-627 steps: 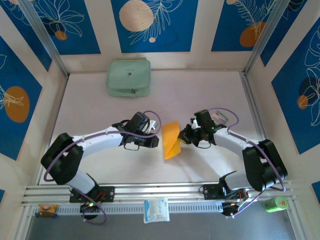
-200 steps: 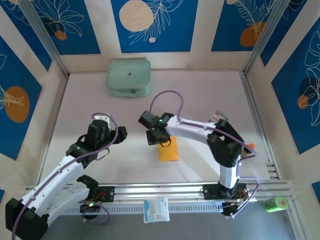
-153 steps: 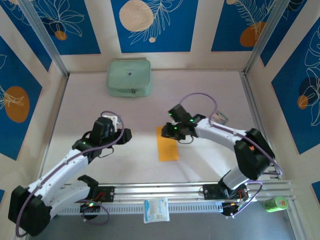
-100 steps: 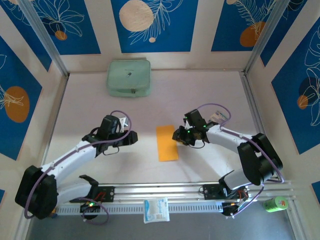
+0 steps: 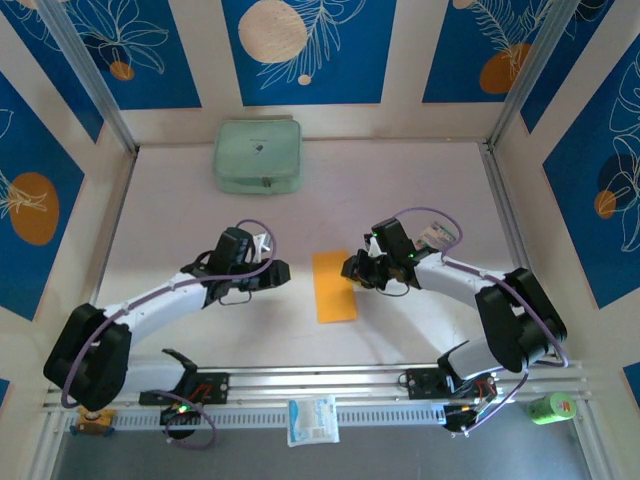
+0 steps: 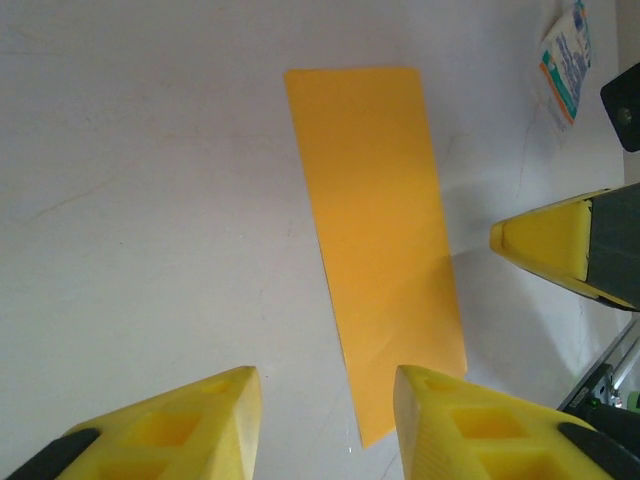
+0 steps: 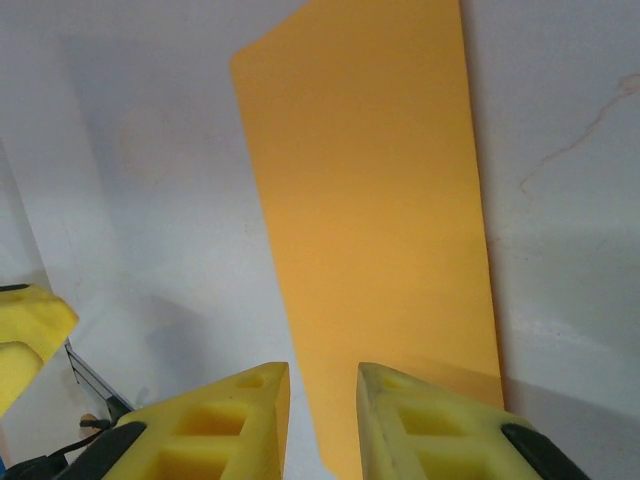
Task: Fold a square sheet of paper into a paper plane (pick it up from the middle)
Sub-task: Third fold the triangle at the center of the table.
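The square sheet of paper (image 5: 334,286) is orange-yellow and lies flat on the table as a narrow rectangle, folded in half. My left gripper (image 5: 285,270) hovers just left of it, jaws open and empty. In the left wrist view the paper (image 6: 375,230) runs up from the left gripper (image 6: 325,420), its near corner beside my right-hand finger (image 6: 470,425). My right gripper (image 5: 347,268) sits at the sheet's upper right edge. In the right wrist view the right gripper (image 7: 323,420) has a narrow gap over the edge of the paper (image 7: 370,200), gripping nothing.
A pale green zipped pouch (image 5: 258,156) lies at the back left. A small striped card (image 5: 437,236) lies behind the right arm. A white-and-blue packet (image 5: 313,420) and a green object (image 5: 550,407) sit beyond the front rail. Walls enclose the table on three sides.
The left gripper has moved right, close to the paper. The right gripper has drawn back from above the sheet to its right edge. Both jaws have widened. The paper now lies flat.
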Motion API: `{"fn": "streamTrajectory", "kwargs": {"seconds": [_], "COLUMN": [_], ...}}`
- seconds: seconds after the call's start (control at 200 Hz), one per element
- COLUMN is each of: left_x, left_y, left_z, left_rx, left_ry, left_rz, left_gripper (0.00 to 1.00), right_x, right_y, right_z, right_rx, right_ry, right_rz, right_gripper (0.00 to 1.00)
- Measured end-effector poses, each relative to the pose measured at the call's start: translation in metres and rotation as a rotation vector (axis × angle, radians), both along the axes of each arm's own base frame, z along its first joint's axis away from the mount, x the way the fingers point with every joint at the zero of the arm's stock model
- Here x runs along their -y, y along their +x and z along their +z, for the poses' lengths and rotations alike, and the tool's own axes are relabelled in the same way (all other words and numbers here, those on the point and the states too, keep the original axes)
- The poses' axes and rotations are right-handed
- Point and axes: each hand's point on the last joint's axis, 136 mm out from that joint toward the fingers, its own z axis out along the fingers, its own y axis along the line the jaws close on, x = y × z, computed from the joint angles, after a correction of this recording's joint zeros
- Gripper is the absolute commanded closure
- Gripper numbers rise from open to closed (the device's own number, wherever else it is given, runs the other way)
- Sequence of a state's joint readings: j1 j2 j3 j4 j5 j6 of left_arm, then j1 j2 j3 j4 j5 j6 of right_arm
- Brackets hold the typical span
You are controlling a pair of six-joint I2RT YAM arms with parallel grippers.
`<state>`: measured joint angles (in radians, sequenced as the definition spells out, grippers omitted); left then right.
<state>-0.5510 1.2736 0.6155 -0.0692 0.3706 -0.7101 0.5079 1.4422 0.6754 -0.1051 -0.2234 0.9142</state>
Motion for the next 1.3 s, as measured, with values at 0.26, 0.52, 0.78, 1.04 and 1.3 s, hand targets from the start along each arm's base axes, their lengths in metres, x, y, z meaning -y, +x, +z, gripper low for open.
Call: {"fn": "streamTrajectory", "kwargs": {"seconds": [0.26,0.52,0.78,1.04,1.3], "left_x": [0.012,0.020,0.029,0.046,0.058], "left_y": [0.003,0.002,0.006,0.005,-0.002], "left_z": [-0.002,-0.009,-0.013,-0.022,-0.039], "left_rx": [-0.022,-0.044,-0.070,-0.108,-0.161], "left_ry": [-0.001,0.002,-0.012,-0.034,-0.020], "left_rz": [-0.012,-0.030,-0.041,-0.072,-0.097], "left_gripper": [0.58,0.56,0.53,0.52,0.55], "right_x": [-0.007,0.007,0.005,0.007,0.007], "right_y": [-0.003,0.000,0.001,-0.007,-0.006], "right_z": [-0.004,-0.026,-0.035,-0.049,-0.048], "right_rx": [-0.027,-0.104,-0.131,-0.174,-0.167], "right_ry": [0.047,0.011,0.061,0.090,0.106], "right_rz": [0.029,0.012,0.022,0.011,0.000], "right_gripper": [0.79,0.80,0.84,0.88,0.88]}}
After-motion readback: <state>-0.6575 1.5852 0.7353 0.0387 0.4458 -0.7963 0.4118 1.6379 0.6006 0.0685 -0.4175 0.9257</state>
